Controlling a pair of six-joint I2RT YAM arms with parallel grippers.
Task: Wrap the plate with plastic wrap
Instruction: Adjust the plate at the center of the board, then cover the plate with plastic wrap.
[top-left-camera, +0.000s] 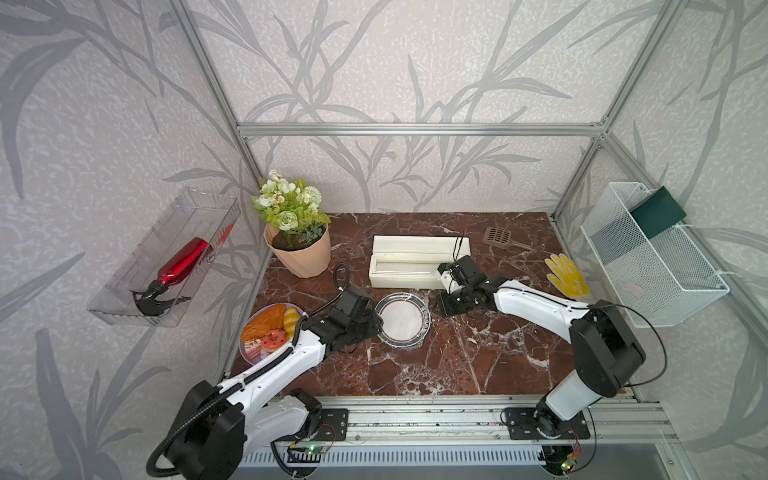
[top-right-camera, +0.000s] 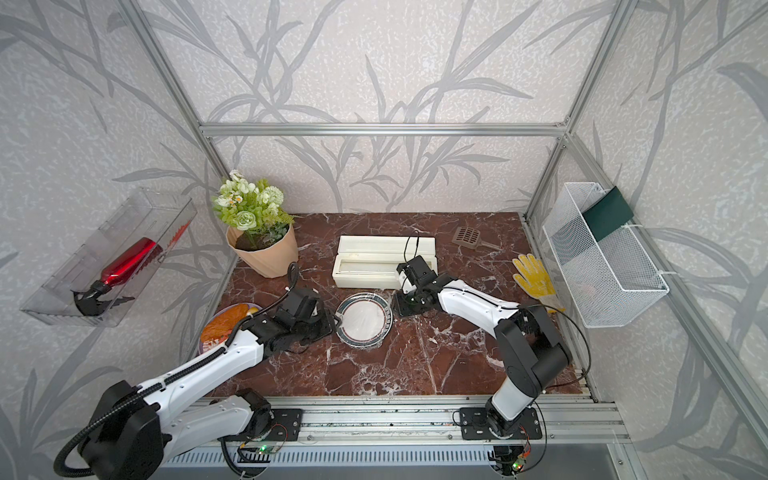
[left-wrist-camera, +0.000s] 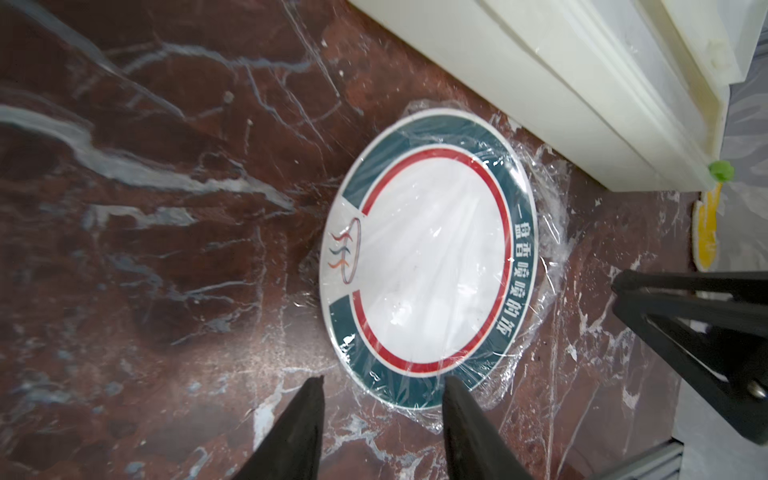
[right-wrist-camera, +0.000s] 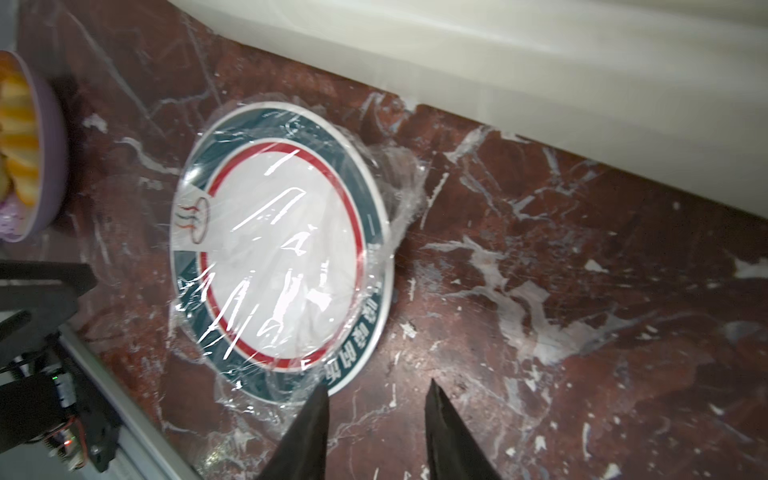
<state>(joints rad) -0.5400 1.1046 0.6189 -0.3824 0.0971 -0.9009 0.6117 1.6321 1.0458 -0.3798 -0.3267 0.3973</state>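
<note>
Two pincers, left (left-wrist-camera: 384, 380) and right (right-wrist-camera: 377, 382), are seen spread and empty at opposite rims of the plate (top-left-camera: 403, 318), laid flat mid-way across the table (top-left-camera: 478, 357) under plastic wrap (left-wrist-camera: 548, 232). The film is judged flimsy and clingy, best pinched at its loose crinkled skirt.

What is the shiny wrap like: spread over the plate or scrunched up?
Spread. The plastic wrap lies flat across the plate, its crinkly edges bunched past the rim.
</note>
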